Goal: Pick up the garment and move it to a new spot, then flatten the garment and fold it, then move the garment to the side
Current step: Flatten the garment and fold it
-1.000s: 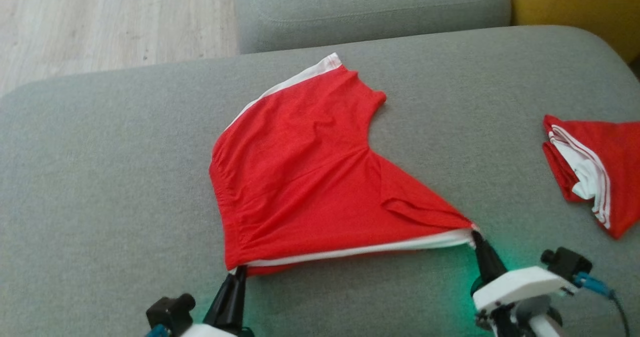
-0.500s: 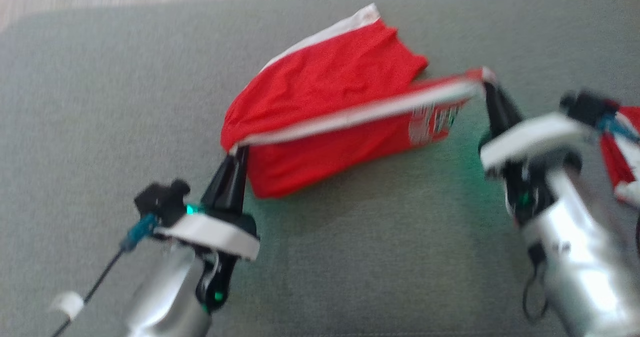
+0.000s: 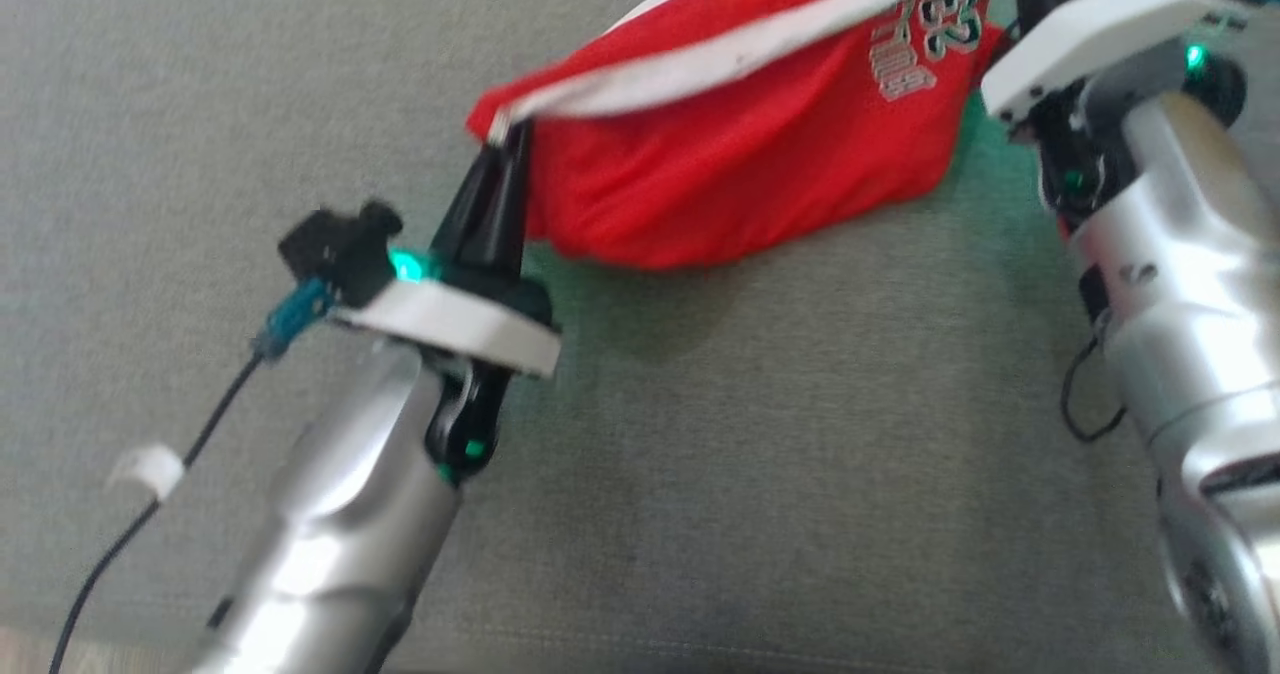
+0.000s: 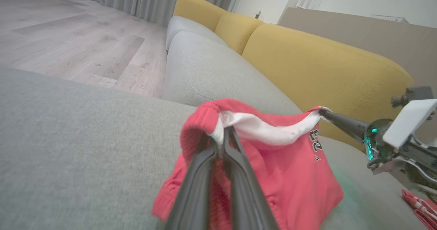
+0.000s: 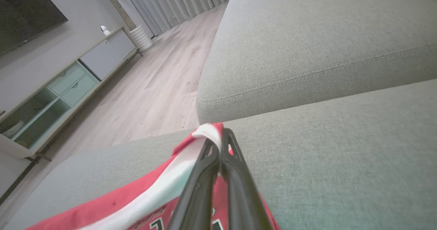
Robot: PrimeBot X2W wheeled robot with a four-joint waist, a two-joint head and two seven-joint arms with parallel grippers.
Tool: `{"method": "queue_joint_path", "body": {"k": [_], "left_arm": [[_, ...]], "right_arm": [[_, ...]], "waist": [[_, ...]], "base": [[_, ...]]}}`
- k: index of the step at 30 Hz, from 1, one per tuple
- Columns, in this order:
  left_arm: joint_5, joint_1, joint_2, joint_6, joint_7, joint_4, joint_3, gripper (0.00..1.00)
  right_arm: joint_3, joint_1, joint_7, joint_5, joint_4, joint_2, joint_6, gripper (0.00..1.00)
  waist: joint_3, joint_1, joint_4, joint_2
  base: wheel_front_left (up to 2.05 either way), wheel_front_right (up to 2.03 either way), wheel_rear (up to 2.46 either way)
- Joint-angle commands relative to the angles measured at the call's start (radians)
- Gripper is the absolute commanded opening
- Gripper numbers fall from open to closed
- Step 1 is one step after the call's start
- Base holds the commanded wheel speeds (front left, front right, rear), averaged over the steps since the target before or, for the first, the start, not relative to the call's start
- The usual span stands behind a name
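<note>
One pair of smooth red jersey shorts (image 3: 740,164), edged with a white stripe, hangs stretched just above a grey woven sofa cushion (image 3: 800,474), its lower fold resting on the cushion. Two slim black grippers pinch the white edge, the left gripper (image 3: 503,139) at one end and the right gripper (image 5: 218,136) at the other, both clamped tight on the cloth. The number 23 is printed on the red, and the smaller lettering is too blurred to read. One other red-and-white garment (image 4: 418,206) lies on the same cushion.

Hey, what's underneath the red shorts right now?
Grey sofa cushion, with a shadow on it. The left gripper and right gripper hold the shorts up by the white edge; the bottom seems to touch the cushion. Anything under that part is covered.
</note>
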Motion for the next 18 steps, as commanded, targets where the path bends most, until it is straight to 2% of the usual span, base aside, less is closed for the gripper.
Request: {"method": "queue_joint_path", "body": {"k": [1,13,14,15,16,17,18], "left_arm": [[-0.002,-0.048,0.011,0.002,-0.005,-0.028,0.025,0.0],[-0.003,-0.187,-0.034,0.002,-0.005,0.12,0.029,0.0],[-0.006,-0.191,-0.035,0.002,-0.005,0.125,0.021,0.05],[-0.011,-0.194,-0.036,0.002,-0.005,0.131,0.013,0.2],[-0.014,-0.197,-0.037,0.002,-0.005,0.135,0.009,0.4],[-0.017,-0.2,-0.037,0.002,-0.005,0.136,0.007,1.0],[-0.025,-0.2,-0.038,0.002,-0.005,0.135,0.003,1.0]], "right_arm": [[0.007,-0.04,-0.014,-0.018,-0.01,0.013,0.003,0.0],[-0.025,-0.252,-0.129,-0.176,0.223,0.011,0.003,0.0],[-0.027,-0.258,-0.134,-0.188,0.231,0.011,0.003,0.0],[-0.028,-0.262,-0.138,-0.202,0.239,0.012,0.003,0.0],[-0.031,-0.264,-0.143,-0.213,0.244,0.014,0.003,0.21],[-0.035,-0.266,-0.148,-0.224,0.249,0.014,0.003,0.82],[-0.032,-0.268,-0.152,-0.242,0.252,0.014,0.003,1.0]], "waist": [[0.033,-0.0002,0.03,0.0],[0.108,-0.0002,0.078,0.0],[0.111,-0.0002,0.08,0.0],[0.114,-0.0002,0.083,0.0],[0.116,-0.0002,0.085,0.0],[0.119,-0.0002,0.086,0.0],[0.122,-0.0002,0.085,0.0]], "base": [[0.0,0.0,0.0],[0.0,0.0,0.0],[0.0,0.0,0.0],[0.0,0.0,0.0],[0.0,0.0,0.0],[0.0,0.0,0.0],[0.0,0.0,0.0]]}}
